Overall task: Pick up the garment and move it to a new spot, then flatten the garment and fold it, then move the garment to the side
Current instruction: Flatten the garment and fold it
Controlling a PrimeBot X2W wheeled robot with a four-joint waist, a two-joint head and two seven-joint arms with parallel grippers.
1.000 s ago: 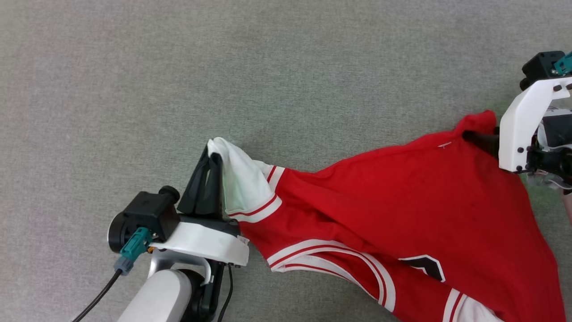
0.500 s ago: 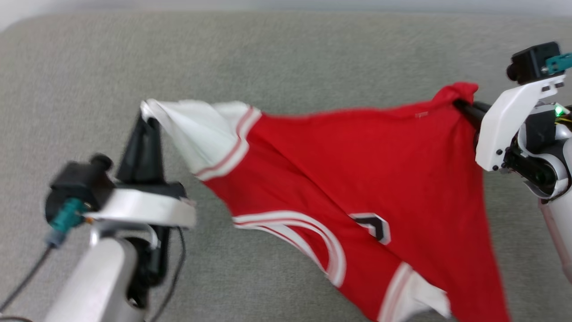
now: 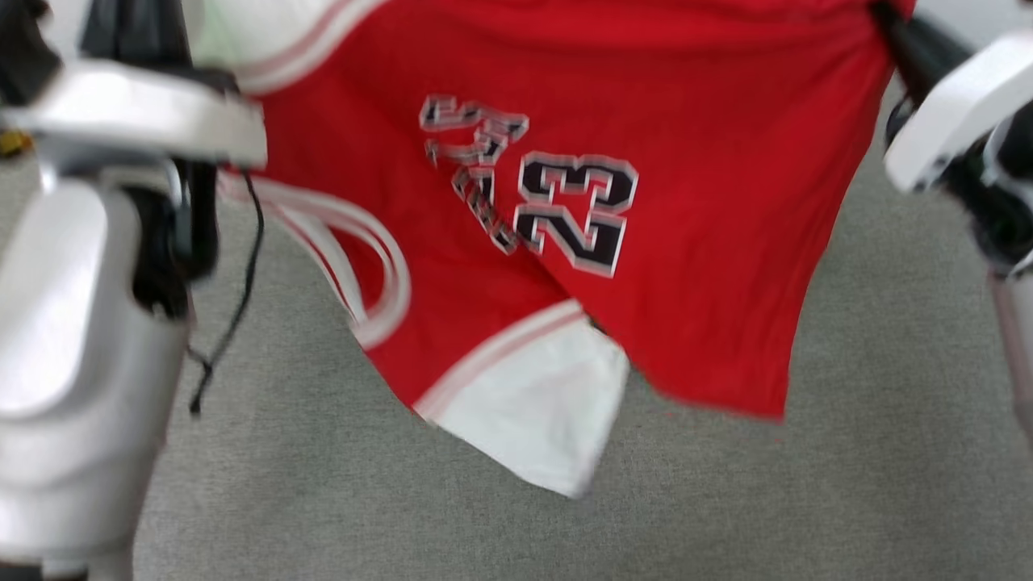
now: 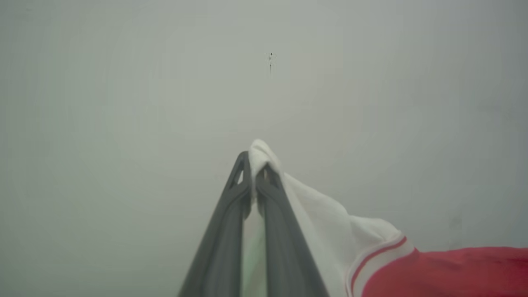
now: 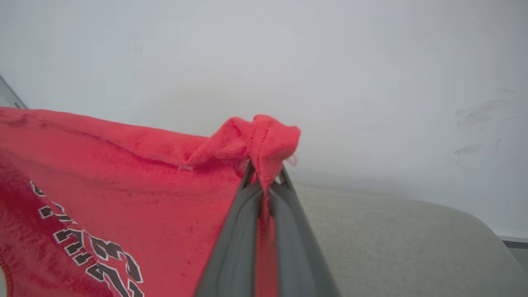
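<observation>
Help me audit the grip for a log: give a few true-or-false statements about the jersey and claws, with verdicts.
1. The left claw is shut on a white sleeve of the jersey. True.
2. The right claw is open and clear of the cloth. False: it is shut on a bunched red edge of the jersey.
3. The jersey lies flat on the grey surface. False: it hangs stretched between both claws.
4. The black number on the jersey reads 23. True.
</observation>
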